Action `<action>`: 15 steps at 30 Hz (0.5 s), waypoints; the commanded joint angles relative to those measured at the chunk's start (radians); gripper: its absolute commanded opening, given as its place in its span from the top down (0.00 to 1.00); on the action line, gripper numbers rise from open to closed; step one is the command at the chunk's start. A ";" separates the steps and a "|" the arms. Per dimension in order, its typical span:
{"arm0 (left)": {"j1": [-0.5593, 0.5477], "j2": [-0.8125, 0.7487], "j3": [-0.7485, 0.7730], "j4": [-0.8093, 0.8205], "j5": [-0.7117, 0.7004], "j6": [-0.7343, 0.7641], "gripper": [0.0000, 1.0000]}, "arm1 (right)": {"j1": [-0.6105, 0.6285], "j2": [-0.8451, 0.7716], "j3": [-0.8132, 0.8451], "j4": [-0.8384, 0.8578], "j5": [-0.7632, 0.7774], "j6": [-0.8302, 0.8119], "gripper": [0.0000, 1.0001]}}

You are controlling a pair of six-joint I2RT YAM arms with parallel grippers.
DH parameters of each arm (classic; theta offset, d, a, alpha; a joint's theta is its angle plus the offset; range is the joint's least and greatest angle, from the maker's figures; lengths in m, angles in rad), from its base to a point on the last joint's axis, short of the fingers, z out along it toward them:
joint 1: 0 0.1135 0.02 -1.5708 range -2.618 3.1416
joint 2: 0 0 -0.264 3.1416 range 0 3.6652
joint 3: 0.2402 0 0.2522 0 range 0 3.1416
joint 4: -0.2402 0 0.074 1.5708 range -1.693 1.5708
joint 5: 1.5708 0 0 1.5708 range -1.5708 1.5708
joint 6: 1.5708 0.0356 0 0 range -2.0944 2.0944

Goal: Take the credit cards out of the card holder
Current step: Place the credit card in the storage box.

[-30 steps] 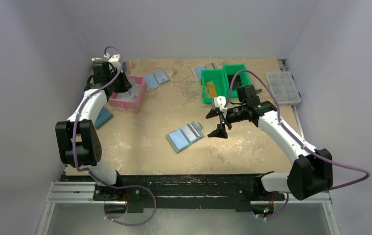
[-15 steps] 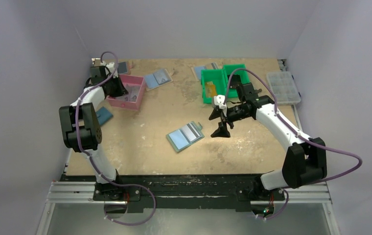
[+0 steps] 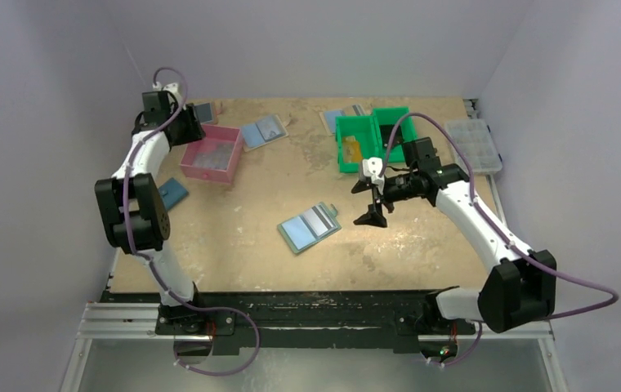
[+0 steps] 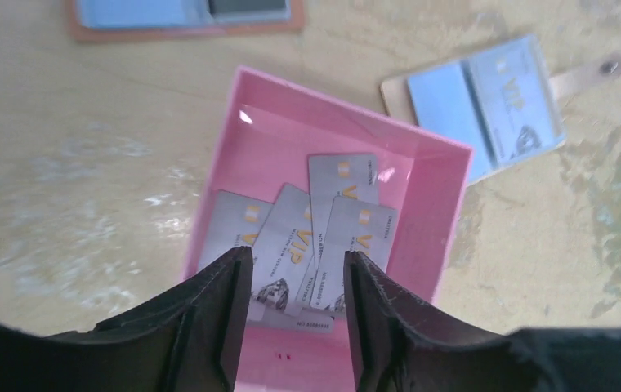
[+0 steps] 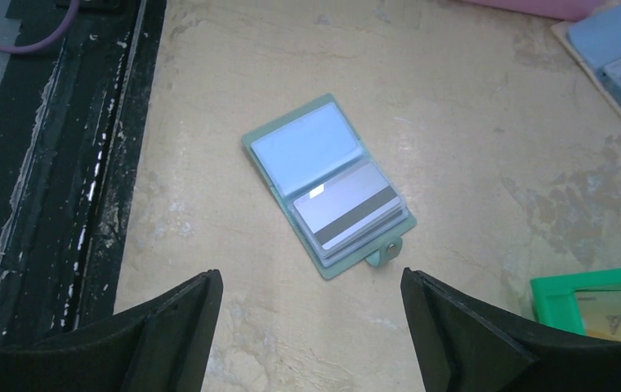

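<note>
pink tray [image 4: 348, 106]: several grey credit cards [image 4: 340, 220] | card holder [image 5: 323, 184], open, one card pocketed, well right of pink tray | left gripper [image 4: 297, 257] above pink tray, jaws parted, empty | right gripper [image 5: 309, 278] aloft beside card holder, jaws wide

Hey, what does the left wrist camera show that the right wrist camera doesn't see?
Only left wrist: several overlapping grey VIP-printed plastic cards lying in the shallow pink rectangular tray, below the open left gripper. Only right wrist: the open green-edged bifold card holder with a grey striped card on one half, the corner of a green plastic box, and the wide-open right gripper. Both: the tan tabletop, a tan-edged pale blue open holder, apparently the same one, and likely that tray, just a pink strip in the right wrist view.
</note>
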State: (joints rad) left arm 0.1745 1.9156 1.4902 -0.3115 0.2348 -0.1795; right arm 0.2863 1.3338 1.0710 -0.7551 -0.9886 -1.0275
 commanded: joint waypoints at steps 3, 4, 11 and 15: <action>0.004 -0.350 -0.090 0.046 -0.113 -0.028 0.26 | -0.026 -0.116 -0.050 0.114 -0.012 0.105 0.10; 0.007 -0.410 -0.167 0.077 -0.106 -0.071 0.11 | -0.034 -0.140 -0.064 0.142 -0.023 0.129 0.10; 0.014 -0.761 -0.461 0.188 0.177 -0.283 0.01 | -0.093 -0.254 -0.117 0.301 -0.054 0.293 0.08; 0.014 -0.854 -0.549 0.130 0.329 -0.393 0.01 | -0.106 -0.260 -0.135 0.350 -0.066 0.364 0.08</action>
State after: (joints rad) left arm 0.1833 1.1046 1.0252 -0.1646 0.3599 -0.4294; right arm 0.1925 1.0828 0.9562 -0.5064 -1.0161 -0.7780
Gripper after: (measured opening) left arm 0.988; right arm 0.915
